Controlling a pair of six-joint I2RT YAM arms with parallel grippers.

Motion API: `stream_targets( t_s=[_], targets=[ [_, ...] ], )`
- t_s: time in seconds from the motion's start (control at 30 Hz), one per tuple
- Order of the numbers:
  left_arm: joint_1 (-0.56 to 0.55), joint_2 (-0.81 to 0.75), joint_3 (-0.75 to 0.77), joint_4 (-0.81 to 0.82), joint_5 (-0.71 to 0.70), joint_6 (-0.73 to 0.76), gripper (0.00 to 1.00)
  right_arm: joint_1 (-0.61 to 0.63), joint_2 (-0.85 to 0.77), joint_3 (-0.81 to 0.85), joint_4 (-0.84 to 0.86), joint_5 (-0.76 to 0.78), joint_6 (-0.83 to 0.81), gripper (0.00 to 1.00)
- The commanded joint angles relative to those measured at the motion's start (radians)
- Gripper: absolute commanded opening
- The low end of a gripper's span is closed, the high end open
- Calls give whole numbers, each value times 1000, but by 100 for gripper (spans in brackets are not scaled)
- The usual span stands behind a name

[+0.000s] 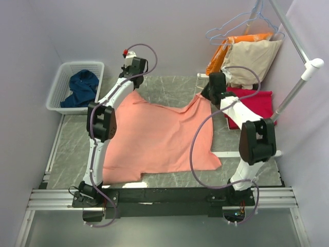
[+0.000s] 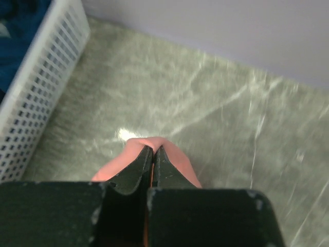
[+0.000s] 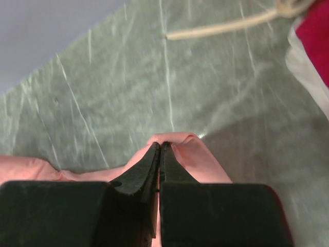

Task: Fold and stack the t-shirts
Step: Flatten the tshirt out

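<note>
A salmon-pink t-shirt point(image 1: 159, 139) lies spread over the marble tabletop between the two arms. My left gripper point(image 1: 132, 88) is shut on its far left corner, the pink cloth point(image 2: 177, 162) bulging round the fingertips. My right gripper point(image 1: 205, 96) is shut on the far right corner, where the pink cloth point(image 3: 198, 157) is pinched. That corner is lifted, with the fabric hanging taut from it. A crimson-red t-shirt point(image 1: 257, 103) lies at the right beside my right arm. A navy-blue t-shirt point(image 1: 81, 88) sits crumpled in the basket.
A white lattice basket point(image 1: 59, 85) stands at the far left, its wall point(image 2: 36, 98) close to my left gripper. Beige and orange garments point(image 1: 249, 54) hang on hangers at the back right. A white rack pole point(image 1: 300, 82) slants down the right side.
</note>
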Motion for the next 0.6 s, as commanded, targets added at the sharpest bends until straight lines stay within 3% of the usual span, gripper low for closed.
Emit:
stream_targets(
  t_s=[0.0, 0.33, 0.57],
  targets=[
    [14, 11, 136, 56, -110, -9, 1, 2, 105, 163, 16, 70, 7, 0],
    [59, -1, 61, 162, -177, 14, 1, -17, 203, 317, -45, 146, 25, 0],
    [62, -17, 33, 255, -277, 34, 1, -36, 199, 312, -57, 243, 70, 0]
  ],
)
